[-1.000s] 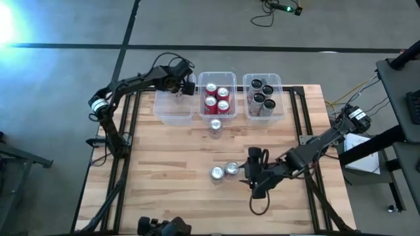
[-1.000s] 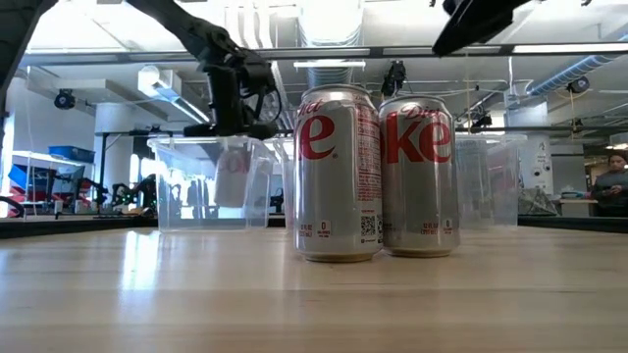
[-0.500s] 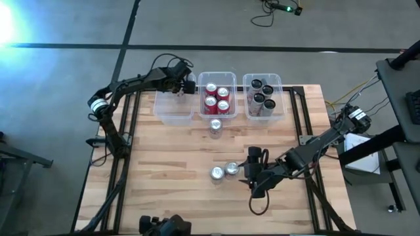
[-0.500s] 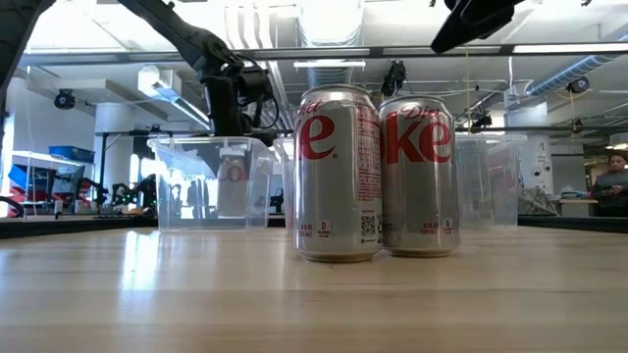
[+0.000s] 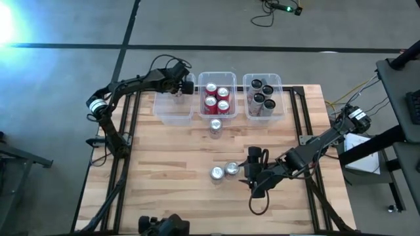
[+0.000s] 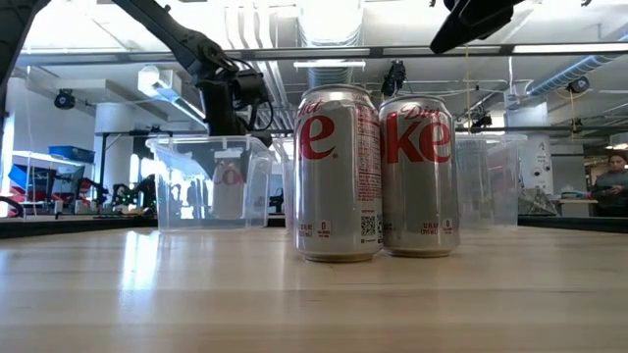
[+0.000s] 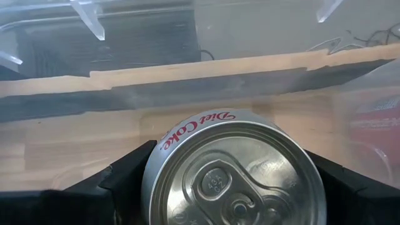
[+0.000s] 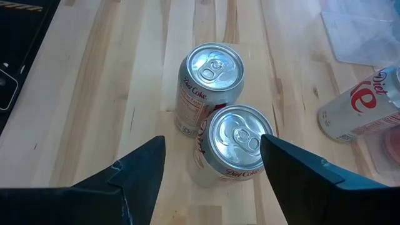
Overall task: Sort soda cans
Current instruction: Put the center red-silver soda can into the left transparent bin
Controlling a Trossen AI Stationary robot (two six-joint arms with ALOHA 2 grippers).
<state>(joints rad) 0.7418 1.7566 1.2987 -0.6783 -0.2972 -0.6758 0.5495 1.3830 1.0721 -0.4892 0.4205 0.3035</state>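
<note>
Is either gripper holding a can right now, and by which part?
The left gripper holds a silver can by its sides near the top, inside the left bin. The right gripper is open, holding nothing.

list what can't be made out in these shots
- Left gripper: in the high view its arm covers the can it holds over the left bin; whether that can touches the bin floor is unclear in the low view.
- Black cans: labels too small in the high view.
- Right gripper: only its open fingers show; the low view crops that arm.
- Third loose can: cut off in the right wrist view.
</note>
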